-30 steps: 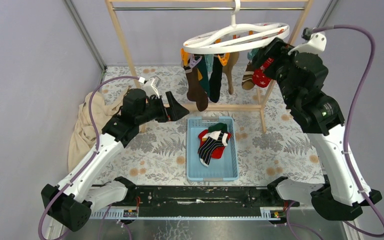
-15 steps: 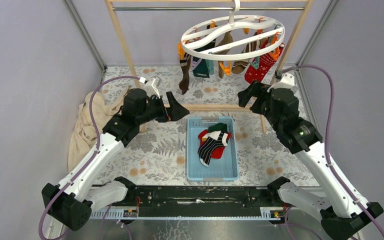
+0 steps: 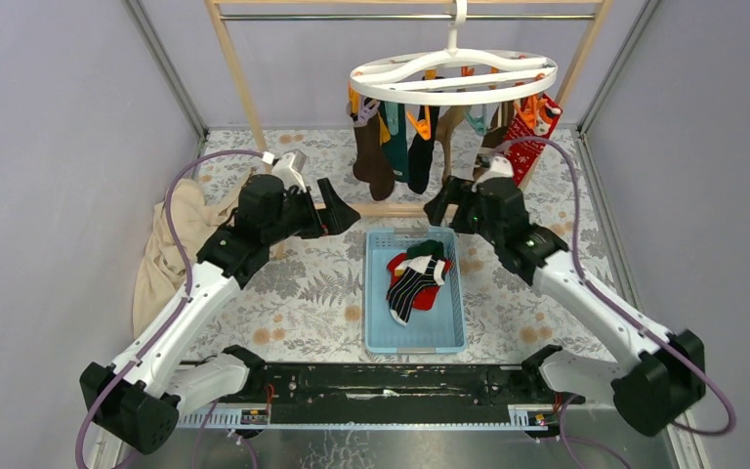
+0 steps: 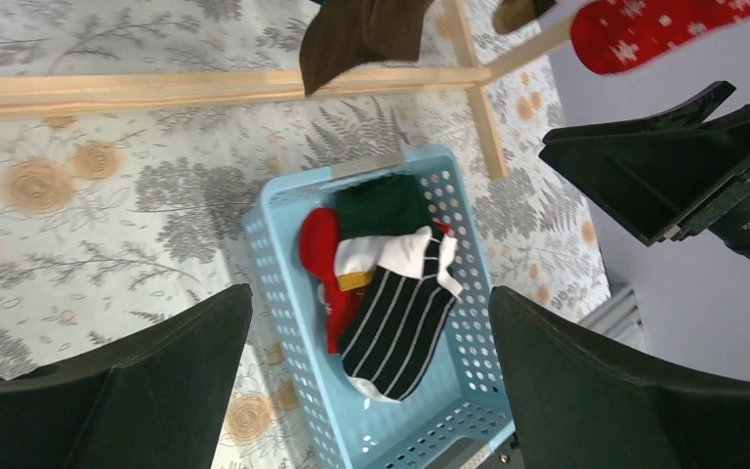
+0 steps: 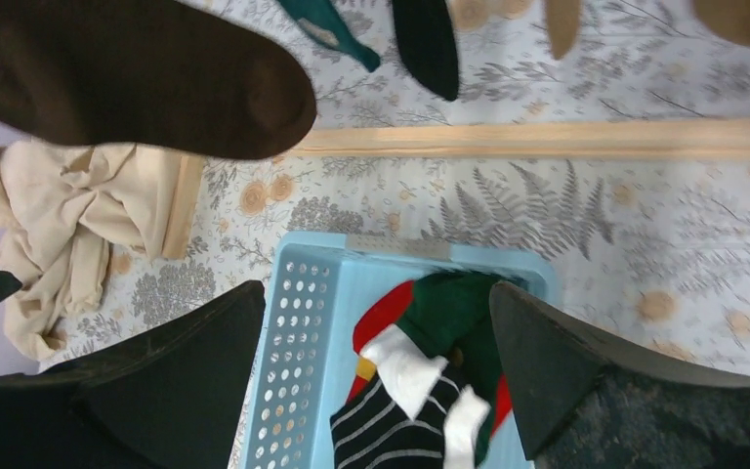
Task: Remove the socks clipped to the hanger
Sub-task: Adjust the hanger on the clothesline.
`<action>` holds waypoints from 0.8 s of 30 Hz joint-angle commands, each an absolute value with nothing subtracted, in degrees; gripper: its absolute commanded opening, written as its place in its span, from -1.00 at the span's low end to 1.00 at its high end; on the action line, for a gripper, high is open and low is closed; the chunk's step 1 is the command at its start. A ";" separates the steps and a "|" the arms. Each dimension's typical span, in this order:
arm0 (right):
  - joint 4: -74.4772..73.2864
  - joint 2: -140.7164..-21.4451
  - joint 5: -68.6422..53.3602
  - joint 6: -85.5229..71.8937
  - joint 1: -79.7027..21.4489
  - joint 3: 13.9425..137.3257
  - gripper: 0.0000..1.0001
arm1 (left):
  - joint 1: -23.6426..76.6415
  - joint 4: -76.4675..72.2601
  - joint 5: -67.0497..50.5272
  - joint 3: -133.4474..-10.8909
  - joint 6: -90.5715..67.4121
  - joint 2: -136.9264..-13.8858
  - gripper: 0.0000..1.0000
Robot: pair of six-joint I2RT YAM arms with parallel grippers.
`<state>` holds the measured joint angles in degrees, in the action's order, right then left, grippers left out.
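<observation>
The white ring hanger point(image 3: 454, 78) hangs level from the wooden rack's top bar. Clipped under it are socks: brown point(image 3: 371, 156), dark green point(image 3: 396, 147), black point(image 3: 422, 147) and red patterned point(image 3: 525, 125). My left gripper point(image 3: 344, 207) is open, left of the basket and below the brown sock point(image 4: 361, 34). Also open, my right gripper point(image 3: 447, 207) hovers over the basket's far end, under the black sock. Nothing sits between either gripper's fingers. Striped point(image 4: 400, 322), red and green socks lie in the basket.
A light blue perforated basket point(image 3: 371, 293) sits mid-table; its rim point(image 5: 298, 322) lies below my right gripper point(image 5: 376, 381). The rack's low wooden bar point(image 5: 547, 137) crosses behind it. A beige cloth point(image 3: 171, 244) is heaped at the left.
My right arm has dropped from the red sock at the hanger down and left to the basket's far end. The hanger swung and now hangs level. The left arm shifted slightly left.
</observation>
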<state>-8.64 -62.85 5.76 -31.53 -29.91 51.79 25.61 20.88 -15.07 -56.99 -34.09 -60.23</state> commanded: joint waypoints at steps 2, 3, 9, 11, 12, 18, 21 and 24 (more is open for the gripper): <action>1.10 -71.57 4.43 -25.83 -34.45 59.01 0.84 | 24.21 24.47 -7.39 -56.05 -32.69 -57.42 0.97; 2.51 -73.44 5.00 -25.19 -35.00 59.87 0.84 | 24.07 24.52 -7.15 -55.73 -32.71 -56.89 0.97; 6.44 -83.94 7.58 -22.57 -35.95 66.85 0.77 | 23.60 25.43 -7.35 -54.77 -31.94 -55.58 0.97; 7.18 -87.66 7.23 -21.76 -36.15 70.51 0.72 | 23.56 25.69 -7.41 -54.54 -31.74 -55.09 0.97; 7.35 -89.28 7.37 -21.23 -36.49 71.75 0.71 | 23.48 25.80 -7.35 -54.43 -31.65 -54.92 0.97; 9.10 -98.43 7.68 -16.67 -39.54 81.32 0.85 | 23.13 26.34 -7.21 -53.72 -31.26 -53.76 0.97; 9.46 -102.60 11.95 -14.34 -41.65 85.05 0.98 | 22.96 27.07 -6.97 -53.48 -30.88 -53.13 0.97; 6.67 -107.30 22.75 -13.04 -43.72 90.39 0.99 | 22.68 27.76 -6.66 -53.45 -30.39 -52.42 0.98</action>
<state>6.26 -103.35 10.17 -16.93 -40.99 83.26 23.44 27.14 -7.86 -54.04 -32.25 -53.84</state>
